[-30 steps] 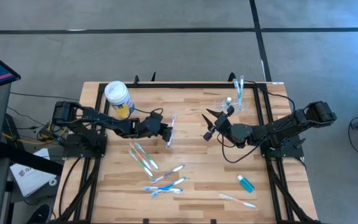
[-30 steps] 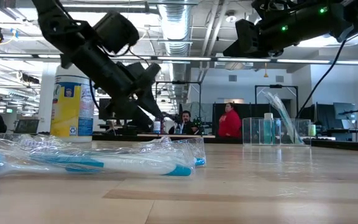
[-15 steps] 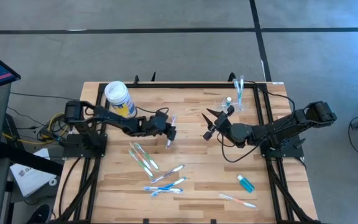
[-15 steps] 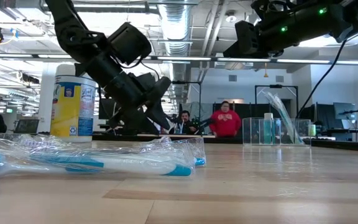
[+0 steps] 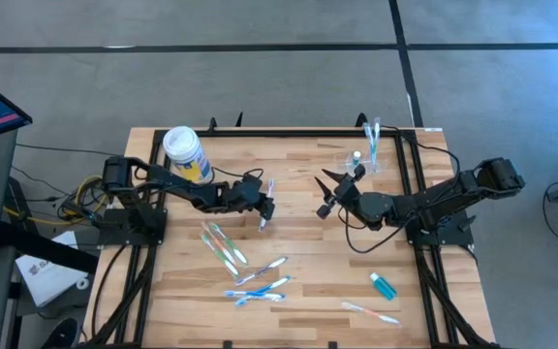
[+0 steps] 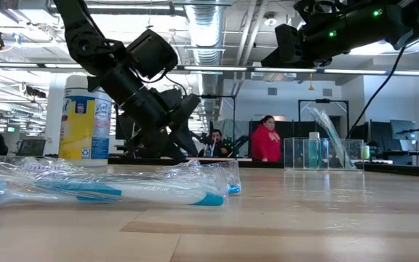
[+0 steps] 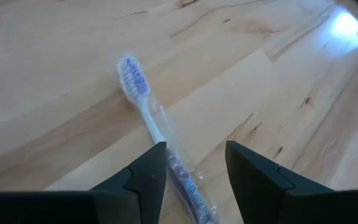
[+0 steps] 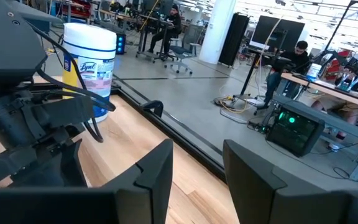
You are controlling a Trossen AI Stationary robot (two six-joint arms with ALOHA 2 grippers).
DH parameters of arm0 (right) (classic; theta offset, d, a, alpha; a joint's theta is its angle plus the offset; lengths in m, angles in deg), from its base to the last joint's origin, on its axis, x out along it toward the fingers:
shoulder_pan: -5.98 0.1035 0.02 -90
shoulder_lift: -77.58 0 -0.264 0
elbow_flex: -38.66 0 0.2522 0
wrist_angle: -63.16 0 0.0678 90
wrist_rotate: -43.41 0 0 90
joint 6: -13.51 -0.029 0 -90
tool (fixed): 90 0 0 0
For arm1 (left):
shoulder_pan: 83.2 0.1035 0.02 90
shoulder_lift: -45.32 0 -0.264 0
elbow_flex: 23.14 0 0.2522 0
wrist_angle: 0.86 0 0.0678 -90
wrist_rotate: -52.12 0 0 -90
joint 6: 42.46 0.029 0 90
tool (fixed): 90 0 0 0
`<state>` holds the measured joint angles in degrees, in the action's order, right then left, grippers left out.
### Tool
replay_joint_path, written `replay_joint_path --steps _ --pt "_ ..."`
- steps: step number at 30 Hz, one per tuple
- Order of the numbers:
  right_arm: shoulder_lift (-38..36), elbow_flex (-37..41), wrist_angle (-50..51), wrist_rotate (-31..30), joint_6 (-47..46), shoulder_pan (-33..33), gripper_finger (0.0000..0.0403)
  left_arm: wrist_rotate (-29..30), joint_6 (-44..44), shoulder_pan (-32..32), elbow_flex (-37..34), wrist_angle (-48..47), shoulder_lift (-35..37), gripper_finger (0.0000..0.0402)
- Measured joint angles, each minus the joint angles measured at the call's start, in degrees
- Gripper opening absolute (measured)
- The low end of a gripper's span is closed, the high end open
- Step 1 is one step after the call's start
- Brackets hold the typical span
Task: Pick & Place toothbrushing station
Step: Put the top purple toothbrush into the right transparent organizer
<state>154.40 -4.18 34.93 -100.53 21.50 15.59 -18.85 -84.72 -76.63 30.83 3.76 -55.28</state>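
My left claw (image 7: 190,171), spread, straddles the wrapped toothbrush (image 7: 157,134) at frame centre, its long axis running between my fingers; the clear holder stands at the table's upper right.

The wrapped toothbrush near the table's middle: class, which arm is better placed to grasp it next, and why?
Left. The left gripper is open, its fingers straddling the wrapped toothbrush on the table. The right gripper is open too, but held apart from it.

Two dark jointed arms, black cables
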Motion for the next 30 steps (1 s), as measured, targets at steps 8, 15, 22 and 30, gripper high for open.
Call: replay_joint_path --steps 8,15,22,30 --pt "0.0 0.0 0.0 -0.1 0.0 0.0 0.0131 0.1 -0.1 -0.1 1.3 0.2 -4.0 0.0159" --pt "0.0 0.0 0.0 -0.1 0.0 0.0 0.0131 0.5 -1.5 -0.1 2.4 0.4 -5.4 0.0126" --pt "0.0 0.0 0.7 -0.1 -0.1 0.0 0.0131 -0.4 1.1 -0.3 2.2 0.1 -4.1 0.0011" --pt "0.0 0.0 1.1 0.0 -0.1 0.0 0.0131 3.6 4.2 -1.9 2.1 0.0 -1.4 0.0001"
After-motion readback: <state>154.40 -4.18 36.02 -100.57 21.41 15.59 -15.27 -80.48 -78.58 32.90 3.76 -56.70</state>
